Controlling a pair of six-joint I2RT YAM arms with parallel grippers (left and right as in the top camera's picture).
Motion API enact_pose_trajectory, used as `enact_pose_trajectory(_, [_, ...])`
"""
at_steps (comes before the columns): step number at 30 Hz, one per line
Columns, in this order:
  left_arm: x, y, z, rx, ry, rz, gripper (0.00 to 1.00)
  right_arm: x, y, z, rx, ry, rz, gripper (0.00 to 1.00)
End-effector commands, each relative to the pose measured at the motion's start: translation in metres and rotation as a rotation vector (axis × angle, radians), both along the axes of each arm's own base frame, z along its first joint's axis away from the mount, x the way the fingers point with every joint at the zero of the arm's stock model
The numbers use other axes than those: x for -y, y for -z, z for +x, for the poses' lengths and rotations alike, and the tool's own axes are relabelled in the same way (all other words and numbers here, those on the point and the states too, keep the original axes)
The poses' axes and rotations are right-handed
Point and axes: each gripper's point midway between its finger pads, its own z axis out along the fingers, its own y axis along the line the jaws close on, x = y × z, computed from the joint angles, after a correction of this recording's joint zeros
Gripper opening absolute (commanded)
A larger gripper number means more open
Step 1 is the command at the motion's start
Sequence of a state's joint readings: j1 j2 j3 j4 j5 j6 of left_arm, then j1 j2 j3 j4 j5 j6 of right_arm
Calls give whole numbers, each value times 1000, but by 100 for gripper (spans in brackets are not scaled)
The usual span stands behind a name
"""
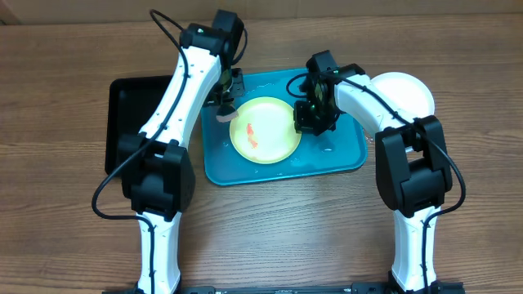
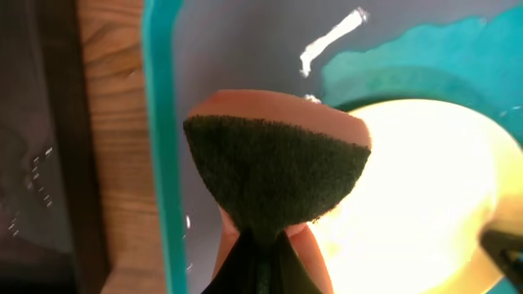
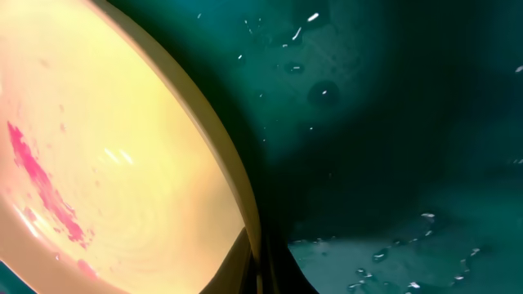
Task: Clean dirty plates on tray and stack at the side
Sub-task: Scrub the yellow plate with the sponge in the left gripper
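Closest under the overhead camera, the left gripper (image 1: 226, 109) clamps a sponge (image 1: 226, 119) at the yellow-green plate's (image 1: 263, 137) ten o'clock. The right gripper (image 1: 309, 122) pinches that plate's rim at three o'clock. The plate lies in the turquoise tray (image 1: 343, 157), with a white plate (image 1: 409, 91) off the tray at two o'clock.

Left wrist: the sponge is squeezed at its middle, and the plate sits at its three o'clock.

Right wrist: jaws are closed on the rim at six o'clock, with a red smear (image 3: 45, 188) at eight.
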State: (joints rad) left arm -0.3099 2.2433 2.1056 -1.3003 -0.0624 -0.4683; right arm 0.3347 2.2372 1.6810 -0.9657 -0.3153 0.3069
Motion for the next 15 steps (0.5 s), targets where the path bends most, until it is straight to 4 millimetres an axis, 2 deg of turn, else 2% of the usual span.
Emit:
enact_pose_trajectory(1, [19,15,-6,-19,50,-8,4,-4,6,-9,-49,102,-32,4])
enact_pose_trajectory(5, [28,40,-11,-26,73,-5,4,-8,6,-9,-50,119,-29,4])
enact_pose_trajectory(11, [28,80,-19,-39,77,-6,4,-8,6,-9,-48,118,-29,4])
enact_pose_trajectory(15, [25,89,-26,-57,78,2,4,-8,6,-9,-48,118,-29,4])
